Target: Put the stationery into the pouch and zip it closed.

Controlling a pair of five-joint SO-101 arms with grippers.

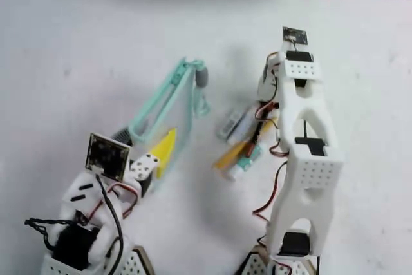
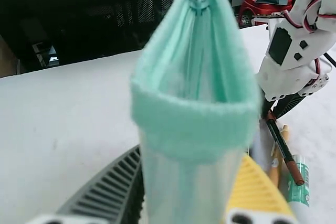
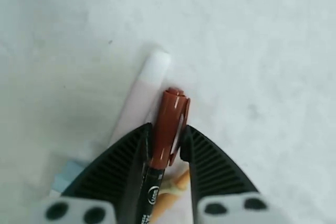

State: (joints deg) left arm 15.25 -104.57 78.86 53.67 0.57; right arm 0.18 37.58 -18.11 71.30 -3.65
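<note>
While nothing has gone inside it yet, as far as I can see, the mint-green fabric pouch [image 1: 168, 104] with its clear plastic side stands ready near the middle of the white table [image 1: 64, 62], a little toward the left edge. My left hand [image 2: 178, 203] pinches its near end between a grey ribbed finger [image 2: 105, 195] and a yellow finger [image 2: 252, 192], keeping the zip side up. The zip looks undone, with its slider at the far end. I make out nothing through the clear side, so I judge the pouch empty.

My right hand [image 3: 167, 136] is narrow, clamped on a black felt pen with a red-brown cap [image 3: 171, 111], right on the cap. It is down at the stationery heap, just beside the pouch on the side toward the right edge. Whether the pen is clear of the table I cannot tell. Around it lie a white round-tipped stick [image 3: 149, 77], an orange-yellow pencil [image 1: 230, 157] and a small green-labelled tube [image 1: 246, 161].

I count the job as barely begun: one item gripped, none stowed. Left to do: carry this pen into the open mouth, fetch the others one by one, then run the slider along to shut the zip.
</note>
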